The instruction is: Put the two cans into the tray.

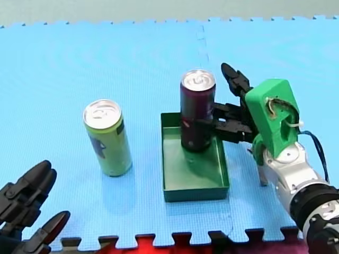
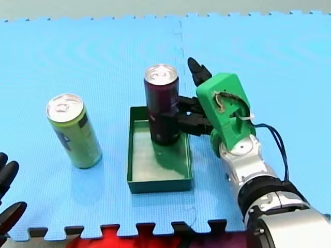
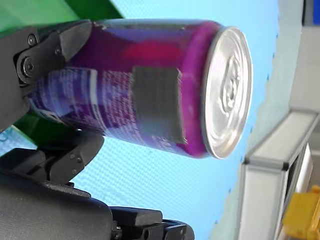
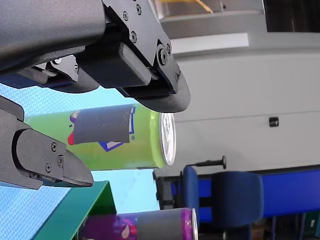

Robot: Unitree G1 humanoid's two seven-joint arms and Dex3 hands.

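The purple can (image 1: 197, 111) stands upright, long axis vertical and silver lid (image 1: 198, 79) facing up, with its base down inside the far half of the green tray (image 1: 195, 193); whether it rests on the tray floor I cannot tell; the right robot hand (image 1: 237, 119) comes in from the tray's right side and is closed around the can's lower body, one black finger (image 1: 204, 123) wrapped across its front and another raised behind it; the first wrist view shows the same grip, with a grey patch (image 3: 157, 103) on the can's side; the tray lies on a blue foam mat (image 1: 79, 63) with interlocking edges; the green can (image 1: 109, 138) stands upright on the mat left of the tray, apart from it; the left robot hand (image 1: 26, 207) holds nothing at the mat's near left corner; the second wrist view shows a grey wall and a blue chair (image 4: 235, 192) beyond.
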